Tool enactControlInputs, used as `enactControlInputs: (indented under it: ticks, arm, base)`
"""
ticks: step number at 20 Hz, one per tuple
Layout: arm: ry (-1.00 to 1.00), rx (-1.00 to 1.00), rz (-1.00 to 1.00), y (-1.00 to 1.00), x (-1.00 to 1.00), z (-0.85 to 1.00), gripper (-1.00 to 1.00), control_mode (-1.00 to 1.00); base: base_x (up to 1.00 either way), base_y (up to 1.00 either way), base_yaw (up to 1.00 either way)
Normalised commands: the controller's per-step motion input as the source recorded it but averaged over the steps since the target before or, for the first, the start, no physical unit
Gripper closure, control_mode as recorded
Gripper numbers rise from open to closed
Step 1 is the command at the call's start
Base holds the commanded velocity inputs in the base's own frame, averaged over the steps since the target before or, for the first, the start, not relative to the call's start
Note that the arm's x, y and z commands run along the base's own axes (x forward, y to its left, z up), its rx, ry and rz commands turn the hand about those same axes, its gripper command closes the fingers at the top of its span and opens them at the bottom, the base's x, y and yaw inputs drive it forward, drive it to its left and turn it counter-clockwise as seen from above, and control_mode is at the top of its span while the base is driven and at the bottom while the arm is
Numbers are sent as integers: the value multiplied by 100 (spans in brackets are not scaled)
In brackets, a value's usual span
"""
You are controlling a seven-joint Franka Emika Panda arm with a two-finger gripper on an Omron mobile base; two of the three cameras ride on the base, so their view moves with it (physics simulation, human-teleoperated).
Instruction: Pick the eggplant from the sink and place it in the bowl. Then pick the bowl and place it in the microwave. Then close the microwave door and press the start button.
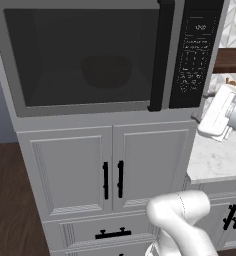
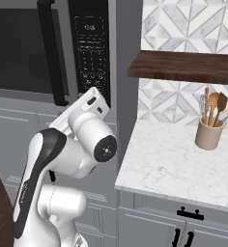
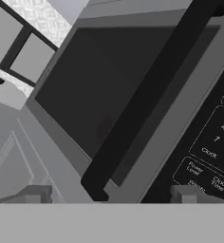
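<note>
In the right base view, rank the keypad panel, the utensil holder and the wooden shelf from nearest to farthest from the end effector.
1. Keypad panel: just above the open end effector, on the microwave's front.
2. Wooden shelf: up and to the right, on the tiled wall.
3. Utensil holder: far right, on the marble counter.

closed microwave door (image 1: 85, 57) and its handle (image 3: 147, 102) across the cavity

Arm (image 2: 53, 159) is showing glossy white rounded shells with dark joint bands; a black round cap with a small pale centre dot is sitting on the wrist joint (image 2: 105, 148). Hand housing (image 1: 219, 112) is looking white, boxy.
</note>
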Motion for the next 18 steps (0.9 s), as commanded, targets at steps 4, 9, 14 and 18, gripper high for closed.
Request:
enactControlInputs:
  ticks: [4, 9, 14, 18]
  arm:
    - [0, 6, 0, -11, 29, 0, -100, -100]
    - [0, 7, 0, -12, 26, 0, -100, -100]
    - [0, 6, 0, -4, 31, -2, -100, -100]
    - [0, 5, 0, 0, 32, -8, -100, -100]
  base:
    - [0, 0, 0]
    - [0, 0, 0]
    - [0, 0, 0]
    - [0, 0, 0]
